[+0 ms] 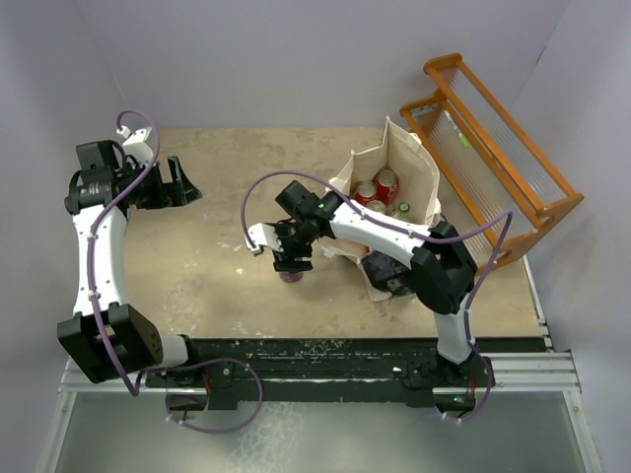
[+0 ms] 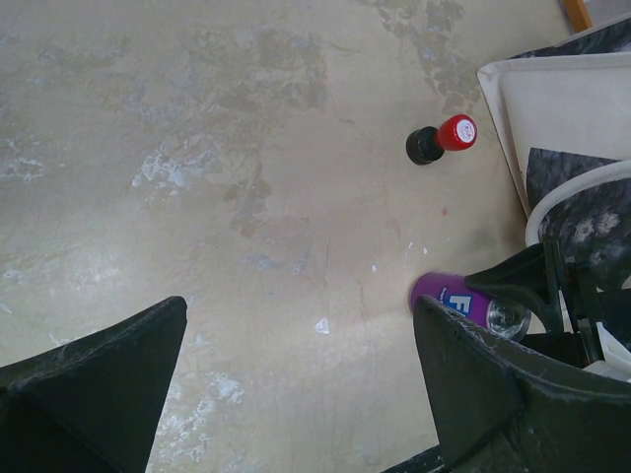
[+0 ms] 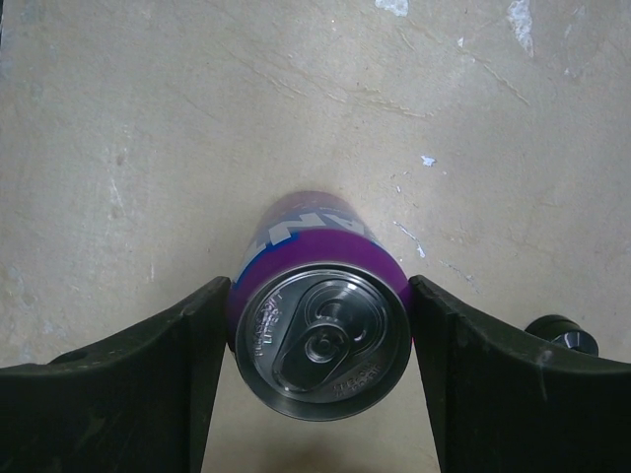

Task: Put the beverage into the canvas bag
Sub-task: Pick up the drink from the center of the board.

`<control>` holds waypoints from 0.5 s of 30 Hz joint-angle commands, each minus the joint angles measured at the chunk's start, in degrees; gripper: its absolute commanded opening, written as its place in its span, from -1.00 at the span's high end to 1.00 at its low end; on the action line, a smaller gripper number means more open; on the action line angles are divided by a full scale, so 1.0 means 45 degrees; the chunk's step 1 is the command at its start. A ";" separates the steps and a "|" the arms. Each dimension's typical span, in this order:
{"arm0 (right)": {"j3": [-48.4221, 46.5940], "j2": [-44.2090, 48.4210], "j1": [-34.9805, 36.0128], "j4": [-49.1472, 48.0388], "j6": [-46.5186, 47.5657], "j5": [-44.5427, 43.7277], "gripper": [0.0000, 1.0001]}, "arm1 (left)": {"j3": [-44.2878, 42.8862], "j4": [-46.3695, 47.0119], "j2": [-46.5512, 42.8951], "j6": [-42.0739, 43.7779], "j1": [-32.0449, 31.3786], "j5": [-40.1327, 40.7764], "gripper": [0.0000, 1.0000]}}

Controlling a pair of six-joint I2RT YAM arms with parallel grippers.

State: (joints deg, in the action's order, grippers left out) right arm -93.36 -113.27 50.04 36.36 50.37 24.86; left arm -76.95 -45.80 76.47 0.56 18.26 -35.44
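The beverage is a purple can (image 3: 317, 340) with a silver top, standing upright on the table just left of the canvas bag (image 1: 414, 172). It also shows in the top view (image 1: 292, 275) and in the left wrist view (image 2: 452, 300). My right gripper (image 3: 317, 335) reaches down over it from above, and both fingers press against its sides. In the top view the right gripper (image 1: 293, 261) hides most of the can. The cream bag stands open with several red cans (image 1: 380, 187) inside. My left gripper (image 1: 182, 187) is open and empty at the far left.
An orange wooden rack (image 1: 493, 138) stands against the right wall behind the bag. A small black object with a red cap (image 2: 444, 138) lies on the table near the bag's corner (image 2: 562, 99) and close to the can. The table's front edge is a dark rail.
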 commanded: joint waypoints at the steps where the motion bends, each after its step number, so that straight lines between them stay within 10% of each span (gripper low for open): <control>1: -0.0014 -0.0306 0.0012 0.0324 -0.0163 -0.0108 -0.45 | 0.0061 0.0511 -0.0469 -0.0201 0.0140 -0.0362 -0.98; 6: 0.0017 -0.0325 0.0013 0.0361 -0.0117 -0.0265 -0.45 | 0.0029 0.0568 -0.0459 -0.0255 0.0167 -0.0481 -0.99; 15: -0.1954 -0.0131 -0.0041 0.1321 -0.1021 0.0845 0.28 | -0.0138 0.1205 -0.0110 -0.0661 0.0141 -0.1823 -0.97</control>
State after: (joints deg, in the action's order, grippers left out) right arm -96.33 -114.87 50.19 39.05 48.60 25.15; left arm -76.95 -44.14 75.96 -0.64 18.39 -39.11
